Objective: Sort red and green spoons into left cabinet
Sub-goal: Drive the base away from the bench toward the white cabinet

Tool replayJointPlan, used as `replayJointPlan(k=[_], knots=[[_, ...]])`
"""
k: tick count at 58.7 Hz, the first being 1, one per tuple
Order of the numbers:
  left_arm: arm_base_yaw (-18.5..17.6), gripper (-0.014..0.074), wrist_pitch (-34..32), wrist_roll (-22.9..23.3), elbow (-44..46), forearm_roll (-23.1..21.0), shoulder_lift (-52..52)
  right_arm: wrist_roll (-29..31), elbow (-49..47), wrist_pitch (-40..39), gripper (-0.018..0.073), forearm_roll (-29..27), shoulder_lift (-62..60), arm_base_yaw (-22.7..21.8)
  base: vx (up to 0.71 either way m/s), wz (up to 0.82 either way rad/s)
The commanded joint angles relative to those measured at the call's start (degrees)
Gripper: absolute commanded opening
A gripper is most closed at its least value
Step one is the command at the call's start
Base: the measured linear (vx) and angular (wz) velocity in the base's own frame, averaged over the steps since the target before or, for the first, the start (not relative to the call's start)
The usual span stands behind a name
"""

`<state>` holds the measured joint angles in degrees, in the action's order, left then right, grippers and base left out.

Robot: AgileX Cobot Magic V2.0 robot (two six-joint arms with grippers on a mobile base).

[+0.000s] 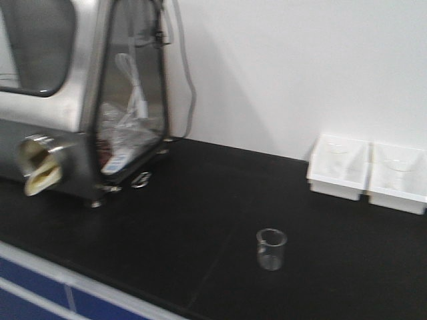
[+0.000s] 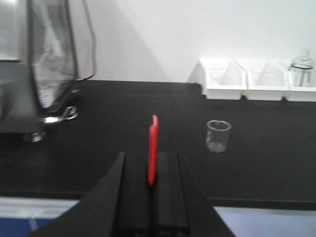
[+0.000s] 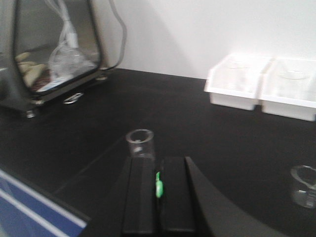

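Left claw (image 2: 152, 165): pads closed to a thin slit on the red spoon (image 2: 154, 140). The spoon stands edge-on between the pads and sticks out past the tips, up over the table (image 2: 123, 128). I cannot see its bowl.

Right claw (image 3: 158, 165): pads closed nearly together on the green spoon (image 3: 158, 186). Only a short green sliver shows in the gap, set back from the tips.

Edges: the table's front edge runs under my left claw, with a pale strip and a blue front (image 1: 40, 287) below it. On the front view that edge cuts across the lower left corner. At the back the table meets a plain white wall (image 1: 280, 67).

Open room: a wide bare stretch of black top lies between the steel machine (image 1: 73, 100) on the left and the white bins (image 1: 365, 172) against the wall on the right. One small glass beaker (image 1: 271, 248) stands alone in that stretch, upright, well apart from both. From my right wrist it sits just beyond the claw tips. A second beaker (image 3: 305, 185) shows at the right edge of that view.

Surface: matte black, with a faint seam running across it. The machine has a glass side panel, with crumpled clear plastic inside, and a cable loops up behind it. The bins sit side by side, touching, with glassware inside too blurred to name.
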<state>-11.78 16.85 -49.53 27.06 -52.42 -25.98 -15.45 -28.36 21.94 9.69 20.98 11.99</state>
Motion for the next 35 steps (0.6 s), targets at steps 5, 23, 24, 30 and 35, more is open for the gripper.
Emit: replayJointPlan(k=[5,23,24,30,35], knots=[[-0.2,0.0000,-2.7,0.4,1.5,-1.2,-0.3,0.0,-2.0,-4.5,-0.0004,0.5,0.5,0.1,-0.15,0.63],[-0.2,0.0000,-2.7,0.4,1.5,-1.2,-0.3,0.0,-2.0,-4.5,-0.0004,0.5,0.5,0.1,-0.09,0.70],[-0.2,0.0000,-2.7,0.4,1.5,-1.2,-0.3,0.0,-2.0,-4.5,-0.0004,0.5,0.5,0.1,-0.03,0.74],[-0.2,0.0000,-2.7,0.4,1.5,-1.2,-0.3,0.0,-2.0,-4.5,-0.0004,0.5,0.5,0.1,0.00,0.75],[-0.2,0.0000,-2.7,0.4,1.5,-1.2,-0.3,0.0,-2.0,-4.5,-0.0004,0.5,0.5,0.1,0.05,0.75]])
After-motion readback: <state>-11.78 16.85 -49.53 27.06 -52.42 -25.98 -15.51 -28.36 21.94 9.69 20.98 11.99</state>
